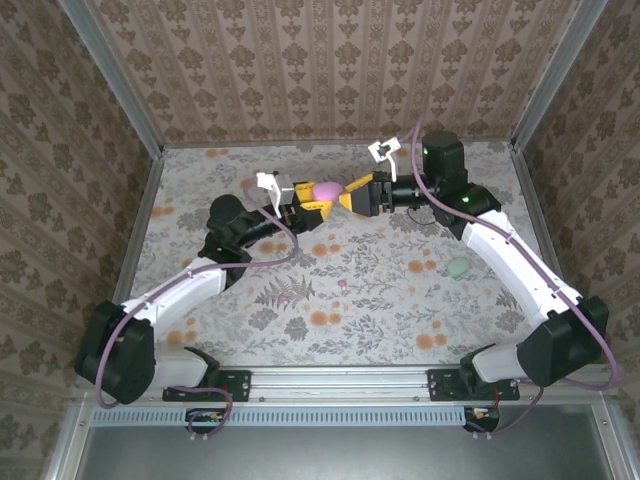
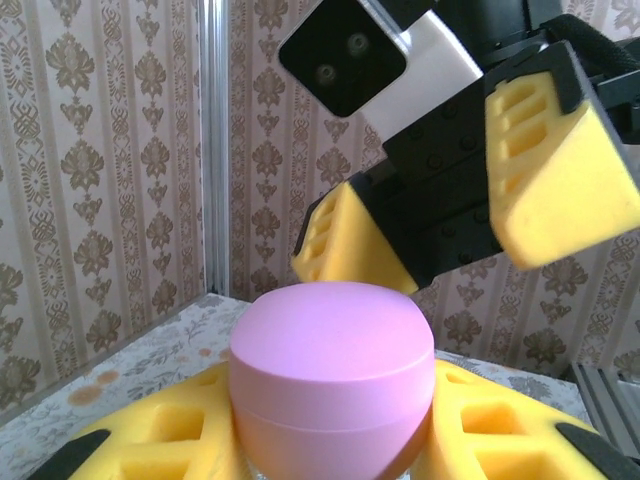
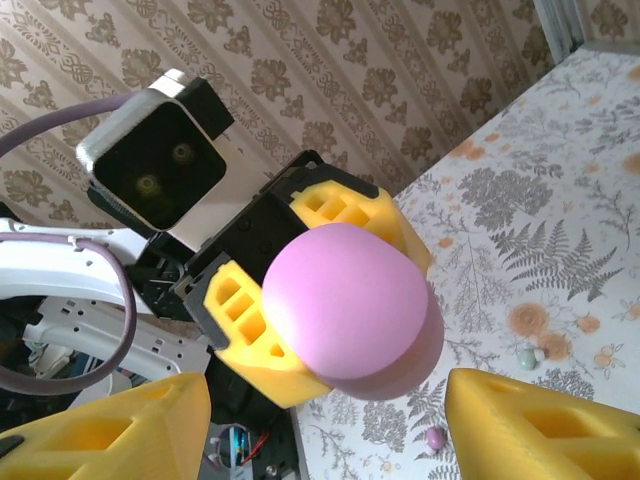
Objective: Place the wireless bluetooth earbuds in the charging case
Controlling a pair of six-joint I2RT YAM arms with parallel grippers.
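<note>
While left fingers pinch the charging case, right fingers stand clear.

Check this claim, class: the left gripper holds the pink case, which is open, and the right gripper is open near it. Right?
One slip: the case is shut, not open, as the left wrist view shows. The left gripper does hold it, and the right gripper is open near it.

floral-print table taking up the whole floor of the setup, pale green blob lying on it, tiny pink bit sitting well left of the blob, slightly nearer the front rail
</note>
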